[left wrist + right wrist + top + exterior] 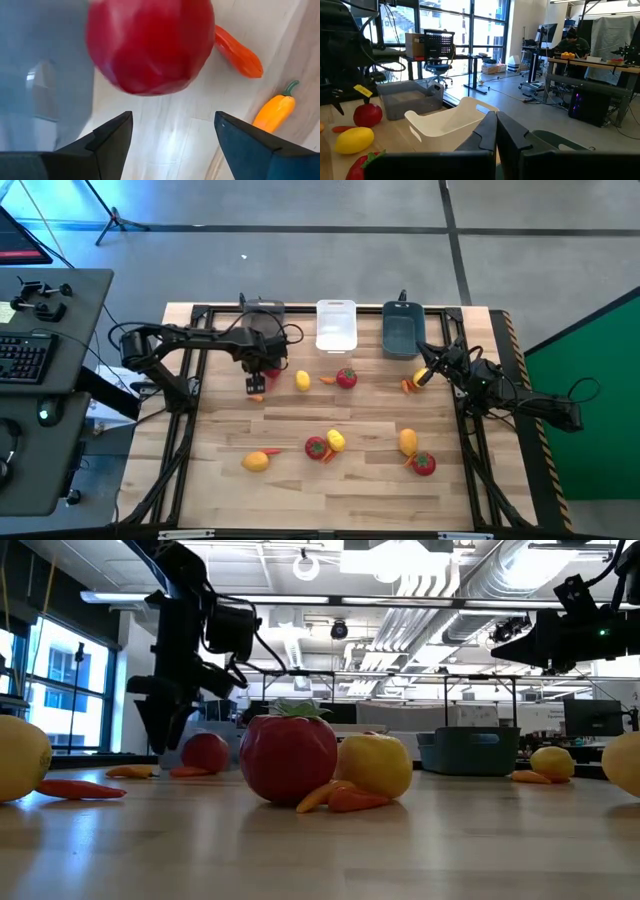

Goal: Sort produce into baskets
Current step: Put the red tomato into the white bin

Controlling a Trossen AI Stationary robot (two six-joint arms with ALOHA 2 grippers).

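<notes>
- Left gripper (262,377) is hanging over the back-left of the table (340,490), fingers (112,131) spread apart, gripping nothing.
- A red tomato (150,45) is sitting on the wood right in front of the open fingers, apart from them; in the high view it is mostly hidden under the gripper.
- Beside that tomato an orange-red carrot piece (239,52) and a yellow-orange pepper piece (275,110) are lying on the wood.
- Grey translucent bin (410,97) is standing at the back edge just behind the left gripper, white bin (336,325) next to it, dark teal bin (403,328) next to that.
- Right gripper (428,372) is waiting near the back right, just in front of the teal bin, fingers pressed together, empty.
- More tomatoes, lemons and small orange pieces are lying scattered across the middle and front of the table; none is showing in the white or teal bin.
</notes>
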